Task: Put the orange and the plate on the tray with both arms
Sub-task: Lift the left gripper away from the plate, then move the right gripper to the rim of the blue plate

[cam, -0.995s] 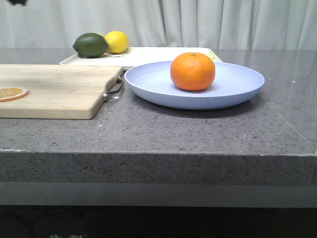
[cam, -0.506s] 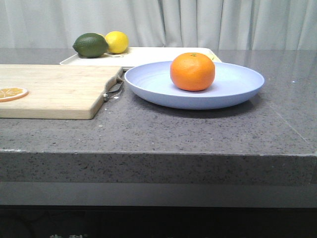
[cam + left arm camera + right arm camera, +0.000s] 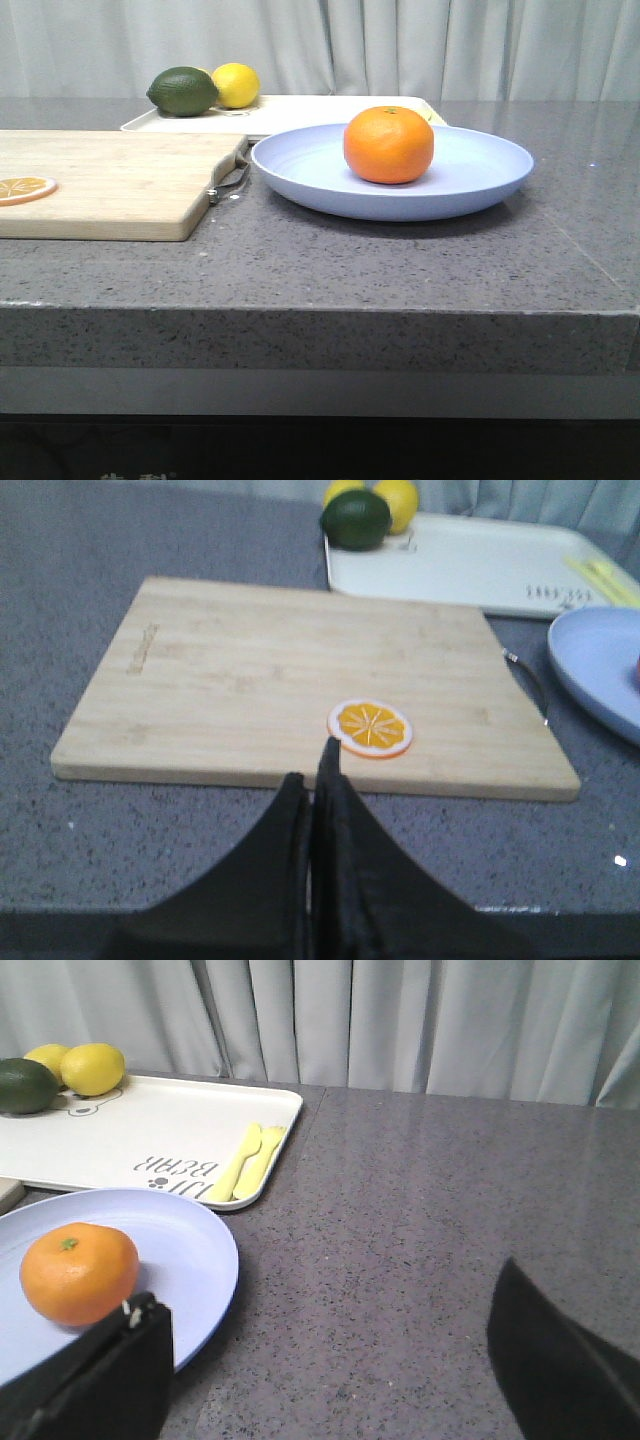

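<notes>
The orange [image 3: 389, 144] sits in the middle of the lavender-blue plate [image 3: 300, 180], which rests on the grey counter in front of the cream-white tray [image 3: 320, 108]. Neither gripper shows in the front view. In the left wrist view my left gripper [image 3: 315, 772] is shut and empty, above the counter just short of the cutting board's near edge; the plate's edge [image 3: 600, 660] and the tray [image 3: 470, 570] lie far off. In the right wrist view my right gripper [image 3: 330, 1295] is open and empty, beside the plate [image 3: 190, 1250] holding the orange [image 3: 78, 1272], with the tray [image 3: 150, 1130] behind.
A wooden cutting board [image 3: 110, 180] with a metal handle lies left of the plate and carries an orange slice [image 3: 24, 187], which also shows in the left wrist view [image 3: 370, 727]. A lime [image 3: 182, 90] and a lemon [image 3: 236, 84] sit on the tray's far left. Yellow cutlery [image 3: 248, 1160] lies on the tray.
A dark bit of arm at the top left corner of the front view has gone out of view. The orange, plate and tray have not moved.
</notes>
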`<state>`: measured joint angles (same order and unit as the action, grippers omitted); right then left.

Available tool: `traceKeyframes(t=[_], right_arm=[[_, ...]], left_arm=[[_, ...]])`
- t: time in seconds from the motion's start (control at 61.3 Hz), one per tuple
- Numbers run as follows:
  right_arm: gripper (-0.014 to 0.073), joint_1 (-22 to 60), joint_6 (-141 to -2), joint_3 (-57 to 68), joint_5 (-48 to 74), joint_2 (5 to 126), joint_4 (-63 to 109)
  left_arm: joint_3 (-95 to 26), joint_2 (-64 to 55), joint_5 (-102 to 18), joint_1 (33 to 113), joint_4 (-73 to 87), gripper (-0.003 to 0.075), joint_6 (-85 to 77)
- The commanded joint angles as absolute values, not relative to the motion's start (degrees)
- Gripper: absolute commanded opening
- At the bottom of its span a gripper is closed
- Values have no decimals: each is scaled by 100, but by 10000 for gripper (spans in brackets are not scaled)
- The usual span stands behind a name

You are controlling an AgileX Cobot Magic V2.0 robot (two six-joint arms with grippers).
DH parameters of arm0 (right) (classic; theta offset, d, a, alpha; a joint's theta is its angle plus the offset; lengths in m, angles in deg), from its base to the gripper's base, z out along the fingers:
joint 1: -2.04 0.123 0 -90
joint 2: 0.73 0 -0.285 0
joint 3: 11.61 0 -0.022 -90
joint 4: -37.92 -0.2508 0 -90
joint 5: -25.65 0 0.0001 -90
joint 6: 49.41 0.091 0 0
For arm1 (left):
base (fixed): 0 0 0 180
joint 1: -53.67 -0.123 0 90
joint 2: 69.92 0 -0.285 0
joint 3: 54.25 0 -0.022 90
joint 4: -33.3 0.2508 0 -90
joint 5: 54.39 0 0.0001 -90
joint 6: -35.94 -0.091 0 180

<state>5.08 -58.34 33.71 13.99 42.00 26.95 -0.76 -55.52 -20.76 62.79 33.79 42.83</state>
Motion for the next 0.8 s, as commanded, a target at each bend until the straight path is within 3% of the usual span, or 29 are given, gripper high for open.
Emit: traceKeyframes(t=[0.0, 0.359, 0.783], right_arm=[[642, 484, -5884, 3158, 1734, 4225, 2746], [642, 484, -5884, 2984, 1294, 4559, 2575], [612, 557, -5884, 1062, 292, 7552, 1611]], left_arm=[[-121, -5893, -2744, 6274, 3330, -18, 4332], [-58, -6159, -2798, 6274, 3330, -18, 4332], [-58, -6159, -2798, 6274, 3330, -18, 4332]])
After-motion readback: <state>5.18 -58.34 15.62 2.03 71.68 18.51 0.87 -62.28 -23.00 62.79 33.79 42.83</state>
